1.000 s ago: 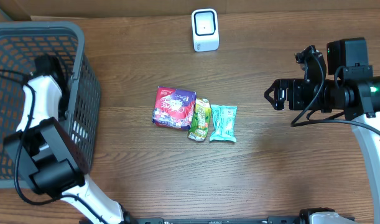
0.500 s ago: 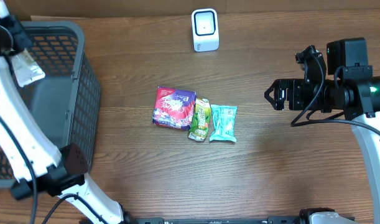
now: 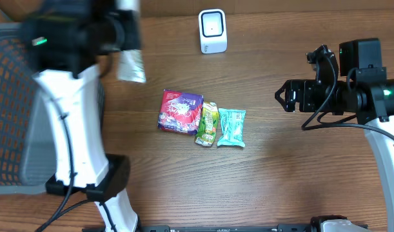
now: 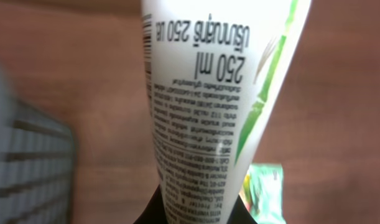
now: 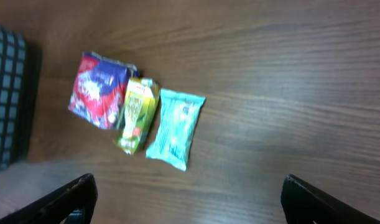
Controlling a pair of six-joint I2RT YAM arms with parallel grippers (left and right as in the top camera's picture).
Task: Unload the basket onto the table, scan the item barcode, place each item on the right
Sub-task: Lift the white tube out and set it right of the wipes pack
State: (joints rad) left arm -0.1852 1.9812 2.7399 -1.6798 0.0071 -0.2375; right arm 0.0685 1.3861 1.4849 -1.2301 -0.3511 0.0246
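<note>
Swung out from the basket (image 3: pixel 9 96), left hand (image 3: pixel 122 38) clamps a white pouch (image 3: pixel 130 66) marked 250 ml over the bench (image 3: pixel 280 180); right hand (image 3: pixel 280 98) fingers apart.

White links (image 3: pixel 64 116), black joints (image 3: pixel 364 96) and fingers (image 5: pixel 68 196), looped black cables (image 3: pixel 308 125) (small green lights (image 3: pixel 385 92)).

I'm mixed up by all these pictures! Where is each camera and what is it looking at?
Overhead: above the table, looking straight down; both arms show, left claw and right claw.
Left wrist: on the left arm, looking along its claw at the white pouch it grips.
Right wrist: on the right arm, looking down at the table; its open fingers show.
Shared: overhead and right wrist both see the three snack packets.
</note>
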